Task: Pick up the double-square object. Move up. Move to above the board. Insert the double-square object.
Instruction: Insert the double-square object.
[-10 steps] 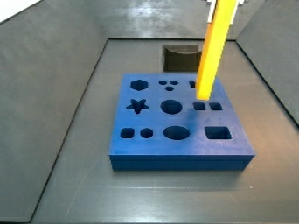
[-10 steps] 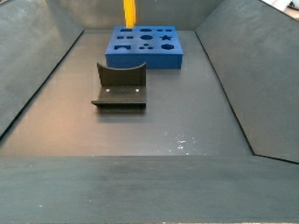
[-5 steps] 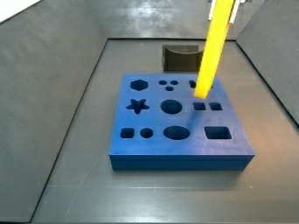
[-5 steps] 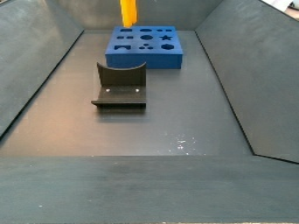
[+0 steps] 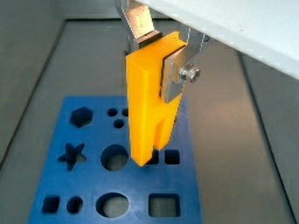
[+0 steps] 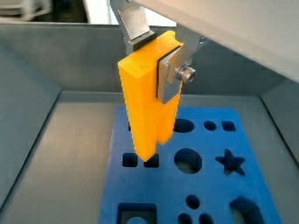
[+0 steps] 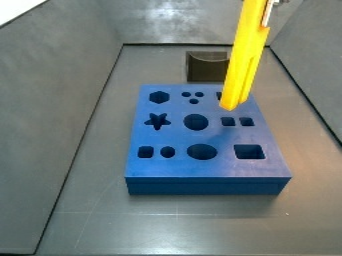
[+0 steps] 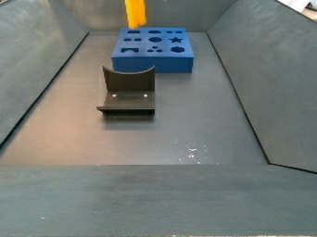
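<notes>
My gripper (image 5: 158,57) is shut on the upper end of the double-square object (image 5: 152,105), a long yellow-orange bar that hangs upright. The same grip shows in both wrist views, with the gripper (image 6: 155,57) clamping the bar (image 6: 149,105) between its silver plates. Below it lies the board (image 5: 198,188), a blue slab with dark cutouts. The bar's lower end hovers above the board (image 7: 274,140), close to the two small square cutouts. In a side view the bar (image 7: 245,55) leans slightly. Only the bar's lower end (image 8: 135,13) shows above the board (image 8: 155,63) in a side view.
The fixture (image 8: 126,90), a dark notched bracket on a base plate, stands on the floor in front of the board. It appears behind the board as the fixture (image 7: 207,66) in a side view. Sloping grey walls enclose the floor on all sides.
The gripper and the bar have turned and shifted slightly sideways over the board. The grip is unchanged.
</notes>
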Robot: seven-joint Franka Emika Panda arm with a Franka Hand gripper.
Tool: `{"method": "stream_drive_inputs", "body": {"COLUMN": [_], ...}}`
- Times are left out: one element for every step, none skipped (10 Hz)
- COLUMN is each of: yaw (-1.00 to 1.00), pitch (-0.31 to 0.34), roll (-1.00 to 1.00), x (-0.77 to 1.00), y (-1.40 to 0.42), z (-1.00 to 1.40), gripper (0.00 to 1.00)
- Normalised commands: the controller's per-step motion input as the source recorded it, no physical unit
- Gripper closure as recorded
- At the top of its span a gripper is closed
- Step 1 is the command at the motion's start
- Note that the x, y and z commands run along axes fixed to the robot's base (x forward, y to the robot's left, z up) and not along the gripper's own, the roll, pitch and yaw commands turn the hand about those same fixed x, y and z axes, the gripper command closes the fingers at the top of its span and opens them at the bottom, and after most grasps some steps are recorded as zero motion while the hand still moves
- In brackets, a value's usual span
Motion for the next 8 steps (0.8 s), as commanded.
{"method": "stream_drive_inputs", "body": {"yaw": [-0.91, -0.89, -0.89, -0.90, -0.93, -1.00, -1.00, -1.00], "pitch": [-0.034, -0.037, -0.049, -0.057, -0.066, -0.073, -0.080, -0.094], "roll": [0.00, 0.00, 0.00, 0.00, 0.00, 0.00, 0.00, 0.00], "x": [0.14, 0.16, 0.16, 0.15, 0.11, 0.04, 0.01, 0.01], "y": [0.00, 0.00, 0.00, 0.00, 0.00, 0.00, 0.00, 0.00], "z": [-0.03, -0.04, -0.04, -0.05, -0.06, -0.07, -0.06, -0.06], "gripper": [1.00, 1.00, 1.00, 1.00, 1.00, 1.00, 1.00, 1.00]}}
